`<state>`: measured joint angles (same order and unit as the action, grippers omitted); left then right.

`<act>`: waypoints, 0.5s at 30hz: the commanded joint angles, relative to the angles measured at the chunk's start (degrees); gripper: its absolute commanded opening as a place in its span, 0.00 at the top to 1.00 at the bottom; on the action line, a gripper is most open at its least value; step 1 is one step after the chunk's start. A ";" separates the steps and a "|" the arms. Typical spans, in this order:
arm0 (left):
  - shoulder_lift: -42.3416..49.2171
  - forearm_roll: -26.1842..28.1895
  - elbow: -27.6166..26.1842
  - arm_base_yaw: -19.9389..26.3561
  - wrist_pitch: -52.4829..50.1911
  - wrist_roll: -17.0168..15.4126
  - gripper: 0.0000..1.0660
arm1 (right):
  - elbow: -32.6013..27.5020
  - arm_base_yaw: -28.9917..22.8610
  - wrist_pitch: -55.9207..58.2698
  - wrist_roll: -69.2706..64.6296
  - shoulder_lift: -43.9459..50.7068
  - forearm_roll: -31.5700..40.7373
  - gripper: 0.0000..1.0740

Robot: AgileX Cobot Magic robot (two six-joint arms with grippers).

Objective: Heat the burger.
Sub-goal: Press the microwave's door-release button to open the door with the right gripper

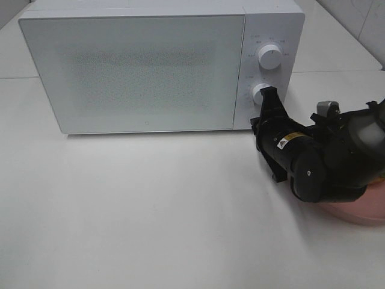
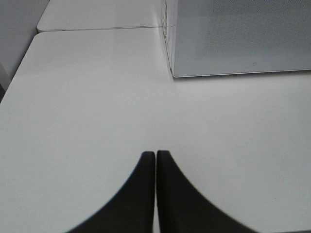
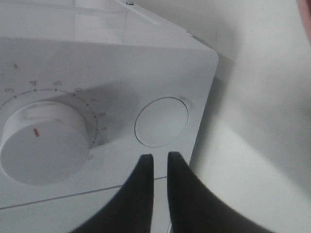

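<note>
Only a bit of the burger shows on the pink plate, behind the right arm, so its look cannot be told. The one microwave (image 1: 132, 66) stands at 12 o'clock on the white table (image 1: 150, 211) with its door shut, and the frosted door panel hides whatever is inside.

On the microwave's control strip, at 3 o'clock of the door, there are two white knobs: the upper knob (image 1: 269, 57) and, at 6 o'clock of it, the lower knob (image 1: 260, 93). The right wrist view shows one numbered knob with a red mark and, near it, one flat round button (image 3: 161, 121).

The right gripper (image 1: 269, 91) reaches to the strip from 5 o'clock, its tips just beside the lower knob. In its own view the fingers (image 3: 141, 167) are almost together with only a thin slit between them. They grip nothing, and their tips point at the rim of the round button. Whether they touch it cannot be told.

The left gripper (image 2: 155, 154) hovers over bare table with its two fingers pressed together and nothing held.

One pink plate (image 1: 361, 211) lies at 4 o'clock on the table, mostly hidden beneath the right arm.
</note>
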<state>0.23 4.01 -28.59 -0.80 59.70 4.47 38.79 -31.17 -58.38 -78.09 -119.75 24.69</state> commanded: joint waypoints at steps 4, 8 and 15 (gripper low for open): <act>1.32 0.23 0.11 -0.06 -0.57 -0.11 1.00 | 1.89 0.06 -0.97 -0.74 -1.32 0.97 0.93; 1.32 0.23 0.11 -0.06 -0.57 -0.11 1.00 | 3.55 0.06 -1.03 -1.55 -3.27 0.92 0.93; 1.26 0.23 0.11 -0.06 -0.57 -0.11 1.00 | 4.24 0.06 -2.92 -1.55 -4.24 4.35 0.93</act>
<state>0.23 4.01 -28.59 -0.80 59.70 4.47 42.46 -31.17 -60.39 -79.41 -123.99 28.65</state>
